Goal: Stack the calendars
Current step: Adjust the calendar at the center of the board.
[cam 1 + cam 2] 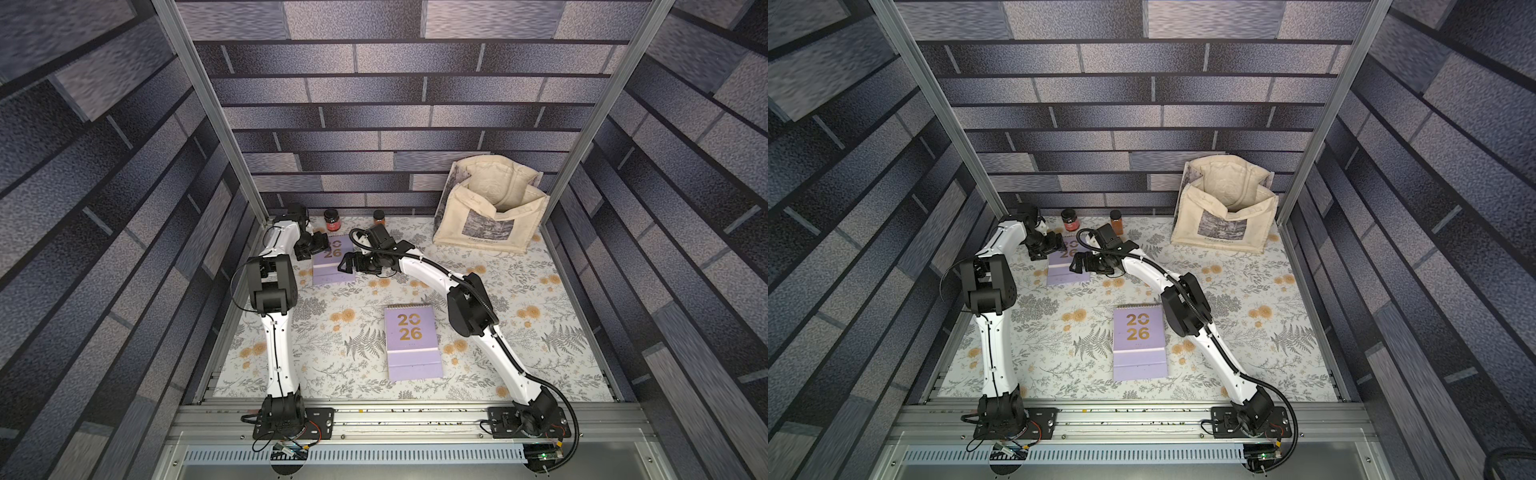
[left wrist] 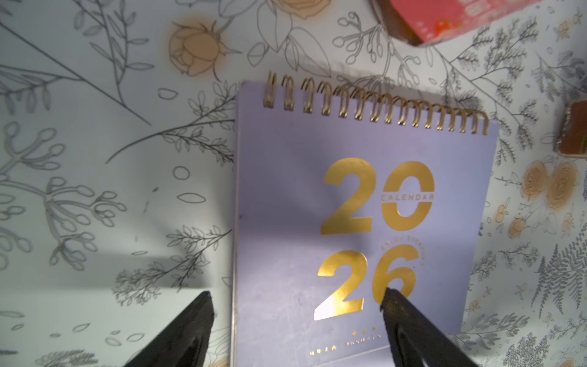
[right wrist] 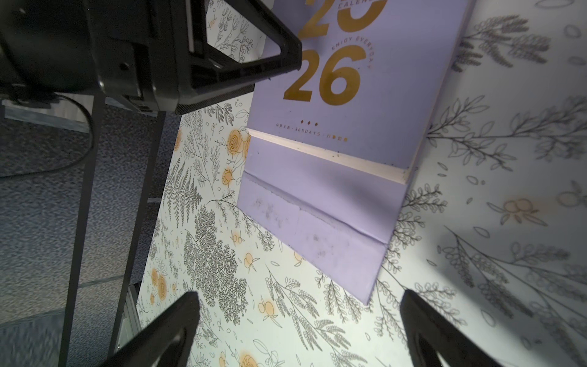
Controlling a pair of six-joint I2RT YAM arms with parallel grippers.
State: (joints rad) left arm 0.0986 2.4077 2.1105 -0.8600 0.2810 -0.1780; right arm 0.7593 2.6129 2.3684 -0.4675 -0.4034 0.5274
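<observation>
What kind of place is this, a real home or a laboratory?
Probably a robot laboratory cell, decorated to look homely: an aluminium frame post, walls of printed brick pattern, and a left arm and right arm bolted to a metal rail beside a flower-printed tabletop.

Both top views are evenly lit and fairly sharp, though the brick-print walls (image 1: 415,104) bend and smear toward the edges. In the left wrist view, gold foil on the lavender calendar (image 2: 286,190) glares white and the red-labelled jar (image 2: 444,22) is blurred. Soft shadows cross the floral tablecloth (image 3: 476,286); light probably falls from above.
</observation>
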